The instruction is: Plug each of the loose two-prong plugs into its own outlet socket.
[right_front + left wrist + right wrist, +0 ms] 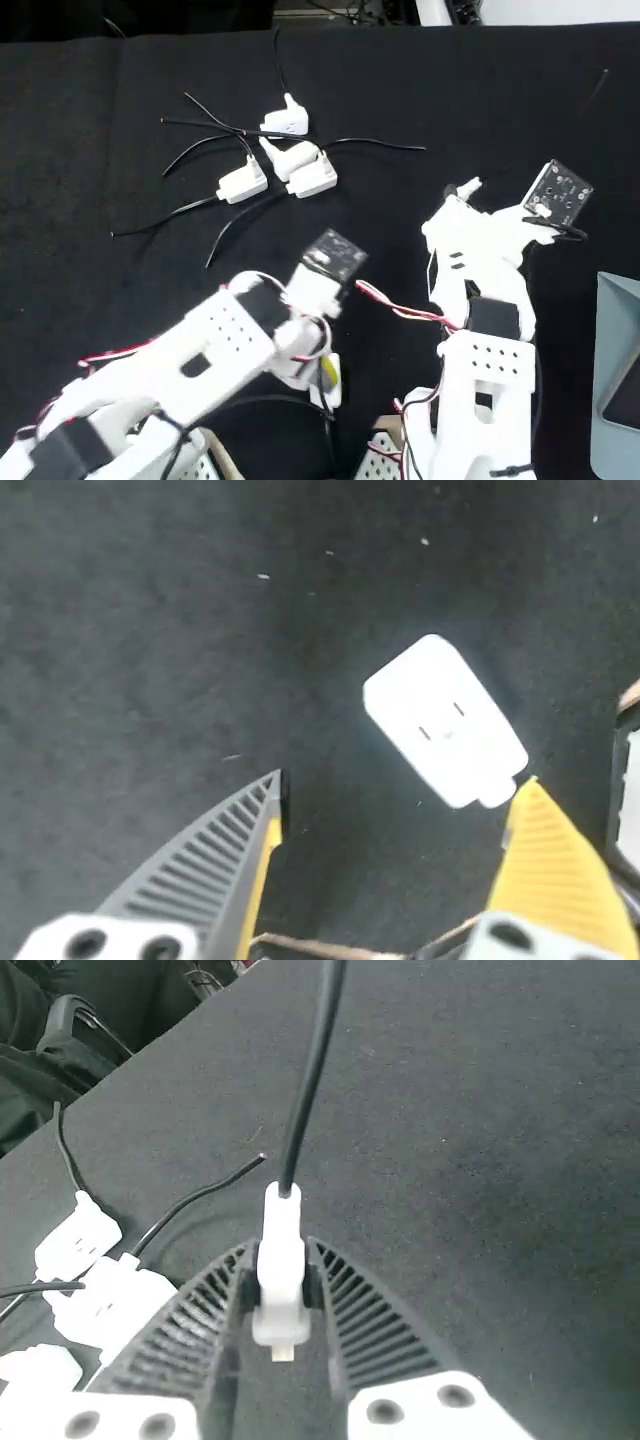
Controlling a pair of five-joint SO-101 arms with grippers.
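Plug (281, 1222) gripped by my right gripper (282, 1252), outlet socket (445, 720) lying before my open left gripper (400, 795)

My right fingers (200, 1330) were closed tight on the white plug's body, and its black cord (310, 1070) led away from me over the black cloth (500, 1160). My left gripper stood wide open and held nothing. The white socket lay flat on the cloth just beyond its fingertips, two slots facing up, nearer the yellow finger (550, 870). Farther out, toward the far side of the table, a cluster of white connectors (290, 160) sat among tangled black cords, well apart from both arms.
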